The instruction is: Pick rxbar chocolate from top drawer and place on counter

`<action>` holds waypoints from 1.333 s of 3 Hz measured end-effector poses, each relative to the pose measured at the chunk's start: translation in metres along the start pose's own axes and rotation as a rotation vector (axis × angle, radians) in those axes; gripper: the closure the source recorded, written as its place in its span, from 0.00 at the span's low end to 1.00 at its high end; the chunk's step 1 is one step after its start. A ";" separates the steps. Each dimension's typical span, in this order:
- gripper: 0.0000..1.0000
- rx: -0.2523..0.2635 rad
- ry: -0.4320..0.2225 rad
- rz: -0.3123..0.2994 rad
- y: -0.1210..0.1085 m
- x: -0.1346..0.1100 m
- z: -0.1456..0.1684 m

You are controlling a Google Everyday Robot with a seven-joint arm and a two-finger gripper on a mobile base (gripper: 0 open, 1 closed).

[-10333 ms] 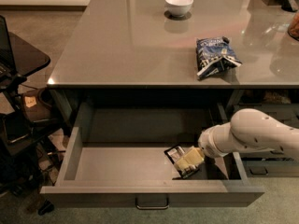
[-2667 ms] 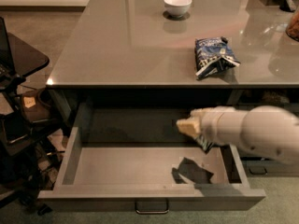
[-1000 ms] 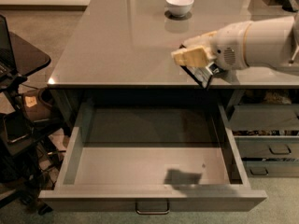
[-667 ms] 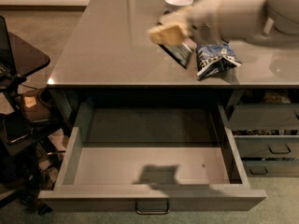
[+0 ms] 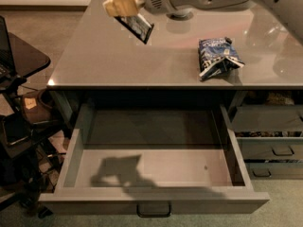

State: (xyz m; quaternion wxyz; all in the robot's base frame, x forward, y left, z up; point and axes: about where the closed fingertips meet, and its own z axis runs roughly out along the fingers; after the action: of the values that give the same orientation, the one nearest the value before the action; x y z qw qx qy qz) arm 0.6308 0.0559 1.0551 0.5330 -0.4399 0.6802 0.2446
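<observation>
My gripper (image 5: 124,8) is at the top of the camera view, high over the left rear part of the counter (image 5: 142,60). It is shut on the rxbar chocolate (image 5: 136,26), a flat black bar with pale print that hangs down and to the right from the pale fingers (image 5: 118,4). The bar is in the air above the glossy worktop. The top drawer (image 5: 156,164) stands pulled out below the counter's front edge. Its pale grey floor holds nothing but the arm's shadow. Its bar handle (image 5: 154,210) is at the front.
A blue-and-white chip bag (image 5: 217,56) lies on the counter at the right. Narrower dark drawers with small handles (image 5: 282,150) stand at the right. A small black side table (image 5: 21,60) and clutter stand at the left.
The gripper took the bar out of the drawer, lifted it above the counter and carried it left and back. The white bowl is now hidden behind the arm.
</observation>
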 end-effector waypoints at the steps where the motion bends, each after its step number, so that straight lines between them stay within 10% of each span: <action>1: 1.00 0.056 0.021 0.025 -0.017 0.024 0.000; 4: 1.00 0.120 0.001 0.183 -0.097 0.106 0.070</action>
State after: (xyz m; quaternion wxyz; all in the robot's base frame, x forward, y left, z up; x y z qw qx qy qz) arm 0.7451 0.0282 0.9463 0.5335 -0.3434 0.7311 0.2510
